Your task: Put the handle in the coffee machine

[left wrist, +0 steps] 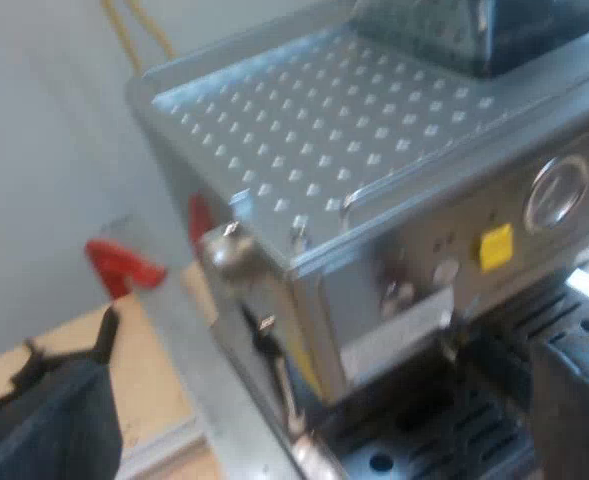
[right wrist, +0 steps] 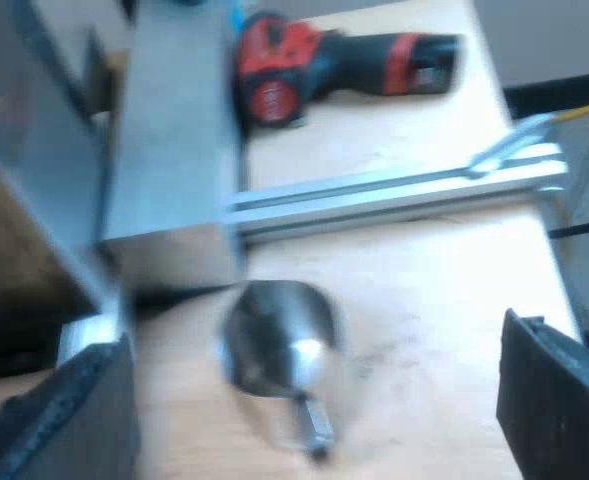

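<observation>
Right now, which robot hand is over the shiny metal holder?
The right hand: its open fingers straddle the metal holder lying on the wooden table. The left hand faces the espresso machine instead.

Bean hopper partly out of frame

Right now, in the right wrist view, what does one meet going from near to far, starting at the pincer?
right pincer, open → metal holder lying on the wooden table → aluminium rail → red and black power drill
</observation>
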